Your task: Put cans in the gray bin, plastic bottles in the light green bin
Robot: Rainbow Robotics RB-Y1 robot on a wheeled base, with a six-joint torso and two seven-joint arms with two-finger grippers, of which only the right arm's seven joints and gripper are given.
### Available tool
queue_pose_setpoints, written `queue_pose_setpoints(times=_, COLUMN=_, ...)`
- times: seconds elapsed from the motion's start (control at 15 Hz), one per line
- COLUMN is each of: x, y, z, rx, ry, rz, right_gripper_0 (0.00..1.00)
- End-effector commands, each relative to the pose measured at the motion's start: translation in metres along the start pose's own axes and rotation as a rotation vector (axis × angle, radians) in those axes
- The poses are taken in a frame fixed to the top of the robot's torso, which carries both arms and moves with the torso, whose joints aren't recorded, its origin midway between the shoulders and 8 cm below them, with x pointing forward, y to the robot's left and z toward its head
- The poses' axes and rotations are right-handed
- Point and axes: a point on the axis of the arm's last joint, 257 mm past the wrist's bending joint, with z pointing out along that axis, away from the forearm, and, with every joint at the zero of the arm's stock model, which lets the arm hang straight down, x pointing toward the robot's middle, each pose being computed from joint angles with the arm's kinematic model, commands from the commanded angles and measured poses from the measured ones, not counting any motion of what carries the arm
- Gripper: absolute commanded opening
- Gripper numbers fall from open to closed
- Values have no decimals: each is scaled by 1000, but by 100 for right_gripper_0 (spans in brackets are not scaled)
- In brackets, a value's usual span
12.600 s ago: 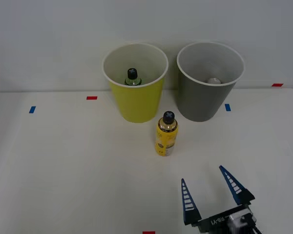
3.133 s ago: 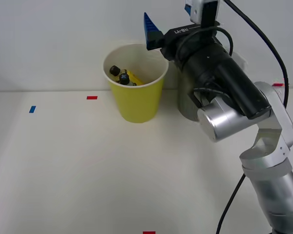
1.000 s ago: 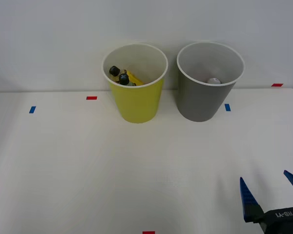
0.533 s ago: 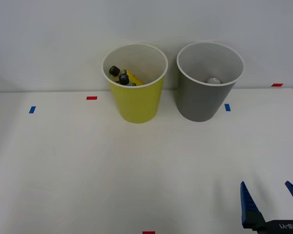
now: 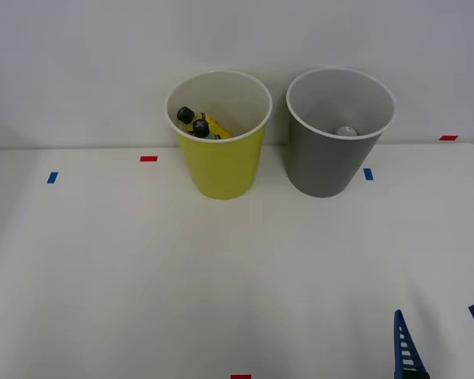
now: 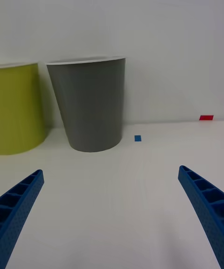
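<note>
Table [image 5: 142,276]: white, set against a plain pale wall; two bins are stood at its far edge.
Pincer [image 5: 442,347]: seen at the near right corner of the table in the front view; its two blue ribbed fingers [image 6: 18,203] are spread wide, with nothing between them. It is kept well apart from both bins.
Gray bin [image 5: 340,130]: upright, the nearer of the two to the pincer; in the wrist view its dark tapered wall [image 6: 91,105] is seen straight ahead.
Can [image 5: 346,131]: one counted, seen as a small silvery round top low inside the gray bin.
Green bin [image 5: 219,134]: upright, just beside the gray bin on its left, apart from it; its white inside is shown in the front view.
Bottles [image 5: 199,126]: two black caps are counted inside the green bin, against its left wall; a yellow label is seen beside them. Both bottles are tilted.
Tape marks: five counted in the front view. Red [image 5: 148,159]: three, one left of the green bin, one at the far right edge, one at the near edge. Blue [image 5: 368,174]: two, one just right of the gray bin, one far left.
Bins counted: two, of like size.
</note>
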Motion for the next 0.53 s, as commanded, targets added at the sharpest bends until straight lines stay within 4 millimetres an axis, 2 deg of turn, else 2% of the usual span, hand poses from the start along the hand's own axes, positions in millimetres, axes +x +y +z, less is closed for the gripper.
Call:
queue_pose_setpoints(times=0.07, x=-2, y=0, z=-11, rx=19, ry=-4, rz=-37, right_gripper_0=100)
queue_pose_setpoints(times=0.27, x=0, y=7, z=-15, rx=-19, ry=10, rz=59, right_gripper_0=100)
queue_pose_setpoints(times=0.53, x=0, y=10, z=-15, rx=-23, ry=10, rz=73, right_gripper_0=100)
